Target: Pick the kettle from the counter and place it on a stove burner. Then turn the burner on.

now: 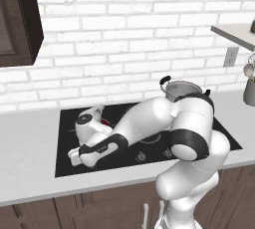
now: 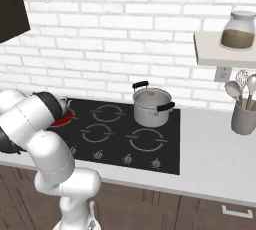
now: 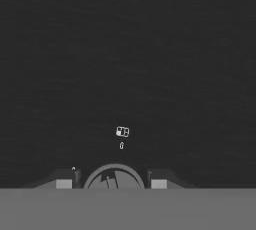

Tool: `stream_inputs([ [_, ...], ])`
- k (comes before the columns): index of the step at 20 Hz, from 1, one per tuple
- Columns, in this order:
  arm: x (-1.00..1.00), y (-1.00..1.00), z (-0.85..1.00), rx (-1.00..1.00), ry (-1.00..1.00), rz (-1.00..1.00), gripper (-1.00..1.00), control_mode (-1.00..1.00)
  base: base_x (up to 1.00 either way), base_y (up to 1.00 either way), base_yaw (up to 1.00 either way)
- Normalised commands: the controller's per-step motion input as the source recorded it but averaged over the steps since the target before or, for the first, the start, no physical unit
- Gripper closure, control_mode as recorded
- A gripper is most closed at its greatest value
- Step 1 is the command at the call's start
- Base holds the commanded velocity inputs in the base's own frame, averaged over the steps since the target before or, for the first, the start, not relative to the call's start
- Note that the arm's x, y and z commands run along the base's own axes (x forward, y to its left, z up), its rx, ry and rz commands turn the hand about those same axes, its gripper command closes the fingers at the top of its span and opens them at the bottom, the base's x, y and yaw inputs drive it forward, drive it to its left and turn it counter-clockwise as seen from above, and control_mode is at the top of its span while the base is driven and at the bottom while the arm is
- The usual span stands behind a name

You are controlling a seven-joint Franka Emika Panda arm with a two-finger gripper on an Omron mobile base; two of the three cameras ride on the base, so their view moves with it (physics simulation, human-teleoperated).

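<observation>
Silver-grey rounded metal kettle sits just beyond the end effector on the red-glowing stove burner. The end effector's fingers are spread astride a round grey knob. We judge that careless withdrawal could knock the kettle.

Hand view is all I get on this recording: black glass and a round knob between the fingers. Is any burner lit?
Observer: Yes. The right base view shows a red glow on the stove burner at the rear left of the cooktop.
Operator: Is the kettle on it?
Observer: The kettle looks to stand over that glow, though the arm hides most of it.
Operator: Anything else on the glass?
Observer: A steel pot with two black handles stands at the rear right, well away from the arm.
</observation>
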Motion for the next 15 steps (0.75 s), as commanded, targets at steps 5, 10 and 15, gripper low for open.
stream_inputs([
  [5, 0.00, 0.07, 0.07, -0.03, -0.04, 0.42, 1.00, -1.00, 0.00, 0.00, 0.00],
  [10, -0.01, 0.08, 0.04, -0.04, -0.04, 0.37, 1.00, -1.00, 0.00, 0.00, 0.00],
  [15, -0.01, 0.00, 0.00, 0.00, 0.00, 0.05, 1.00, -1.00, 0.00, 0.00, 0.00],
])
